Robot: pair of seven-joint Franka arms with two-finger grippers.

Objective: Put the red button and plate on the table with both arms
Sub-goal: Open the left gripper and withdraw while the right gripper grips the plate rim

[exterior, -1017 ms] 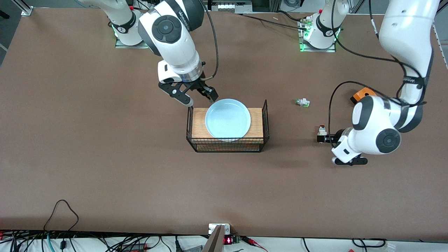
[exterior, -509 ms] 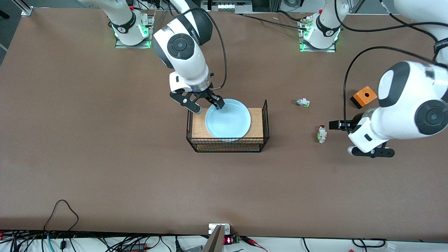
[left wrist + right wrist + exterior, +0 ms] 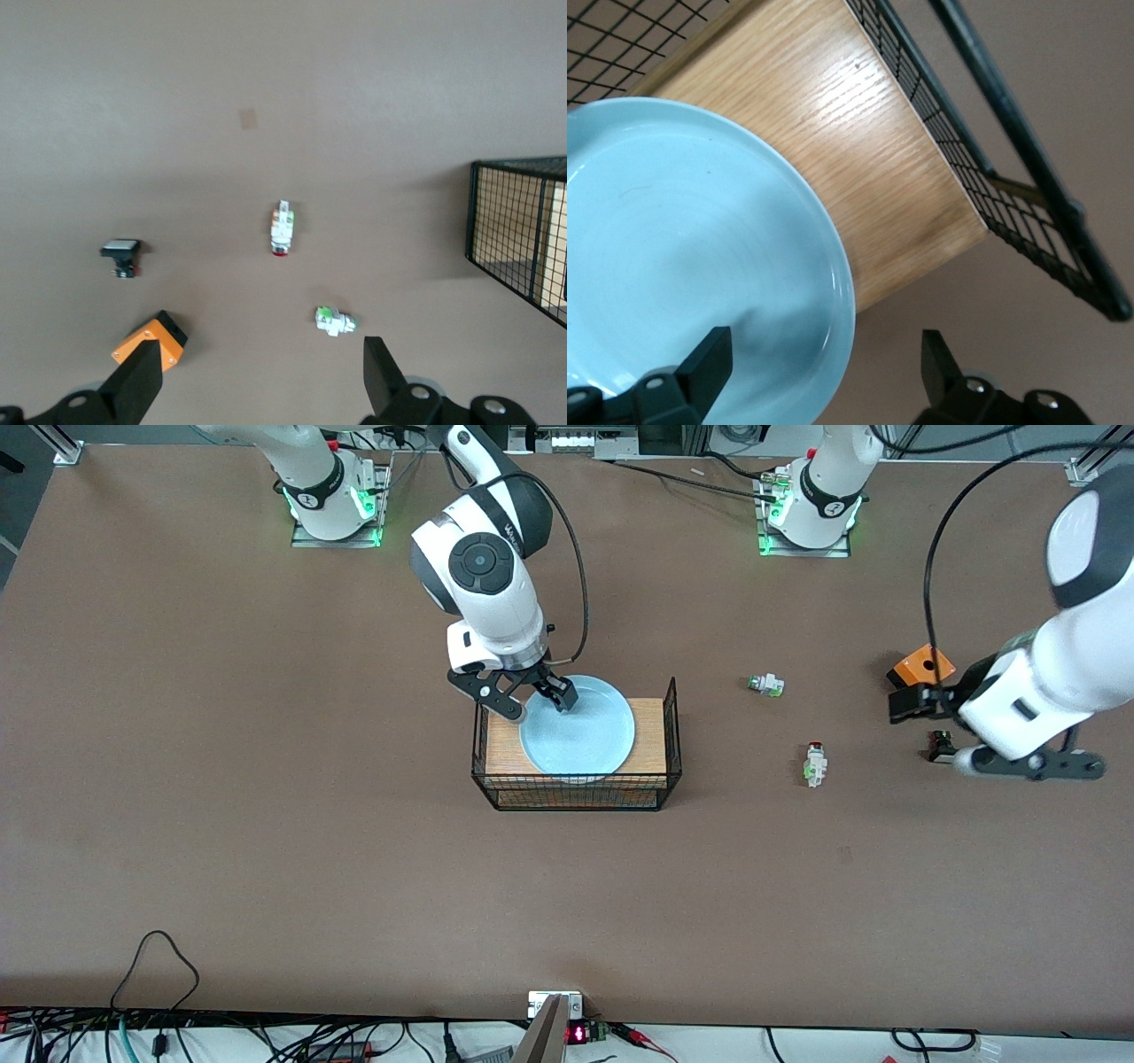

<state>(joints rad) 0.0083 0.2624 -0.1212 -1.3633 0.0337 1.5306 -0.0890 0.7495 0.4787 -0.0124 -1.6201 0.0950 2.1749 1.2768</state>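
Observation:
The pale blue plate (image 3: 578, 731) lies on the wooden top of the black wire basket (image 3: 656, 731). My right gripper (image 3: 536, 698) is open and straddles the plate's rim at the edge toward the right arm's end. In the right wrist view one finger is over the plate (image 3: 682, 257) and the other outside it, with the gripper (image 3: 824, 365) empty. The red button (image 3: 814, 764) lies free on the brown table (image 3: 266, 779); it also shows in the left wrist view (image 3: 282, 228). My left gripper (image 3: 912, 705) is open and empty, up in the air beside the orange box; it also shows in its own view (image 3: 257, 381).
A similar white piece without a red cap (image 3: 766, 685) lies farther from the front camera than the red button. An orange box (image 3: 921, 666) and a black button with a white face (image 3: 939, 744) lie toward the left arm's end. Cables run along the table's front edge.
My left gripper has let go of the red button on the table and drawn away upward toward the left arm's end. My right gripper has moved onto the plate's rim.

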